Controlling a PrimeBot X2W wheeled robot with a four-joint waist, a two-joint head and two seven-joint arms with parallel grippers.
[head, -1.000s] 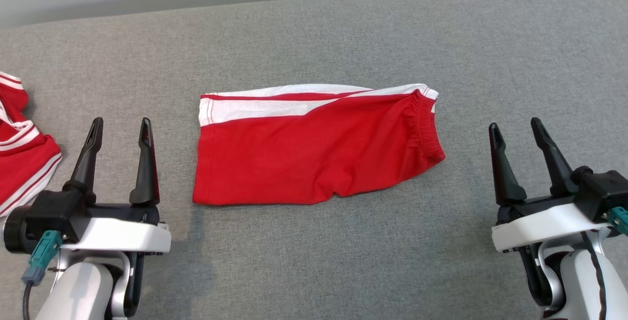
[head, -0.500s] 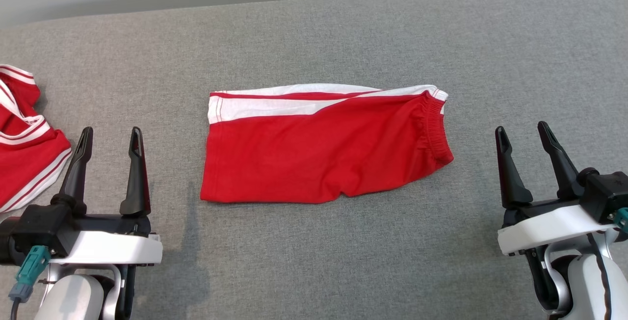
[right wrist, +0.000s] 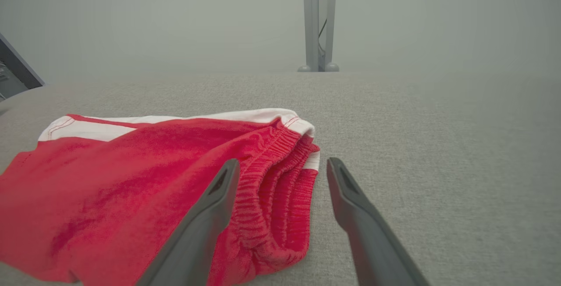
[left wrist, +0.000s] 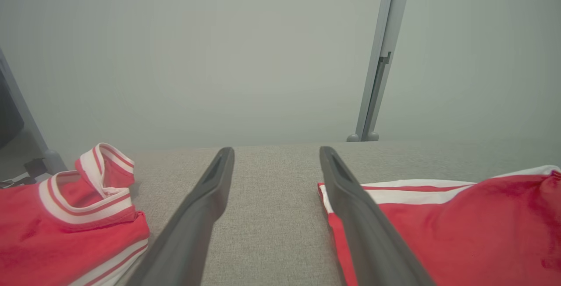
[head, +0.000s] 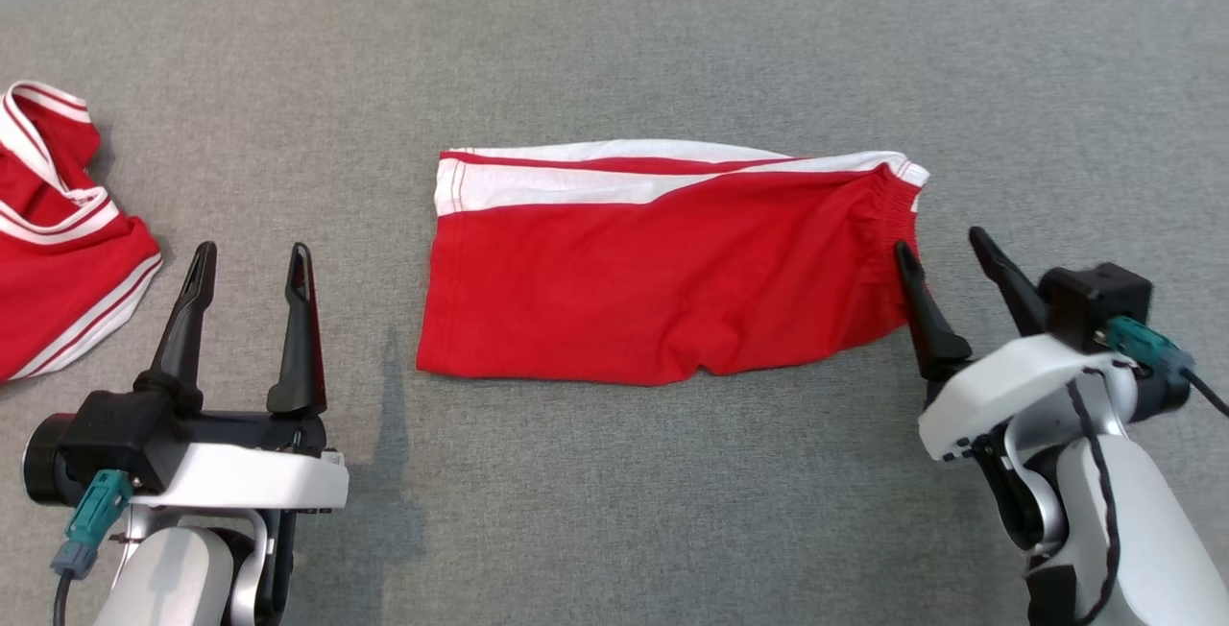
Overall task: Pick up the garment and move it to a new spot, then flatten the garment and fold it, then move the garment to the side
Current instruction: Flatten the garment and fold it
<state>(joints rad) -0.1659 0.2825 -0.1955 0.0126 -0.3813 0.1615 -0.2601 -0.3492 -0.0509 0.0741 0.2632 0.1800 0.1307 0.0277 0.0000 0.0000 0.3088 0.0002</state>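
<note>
Red shorts [head: 662, 271] folded flat on grey fabric surface [head: 672, 50], left gripper [head: 252, 252] spread and empty, right gripper [head: 941, 242] spread at waistband [head: 888, 223] end — contact unclear

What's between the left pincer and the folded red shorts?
Nothing but bare grey fabric surface lies between the left pincer and the red shorts, as the head view shows.

The right tool [head: 940, 242] has been brought in leftward, from well clear of the red shorts [head: 653, 290] to their elastic waistband [head: 888, 223]. Its inner finger [head: 924, 314] is now seen against the waistband's edge, and its wrist has been tilted towards the shorts. The head camera has also been turned, so more of the second red garment [head: 58, 252] is shown at the far left.
</note>
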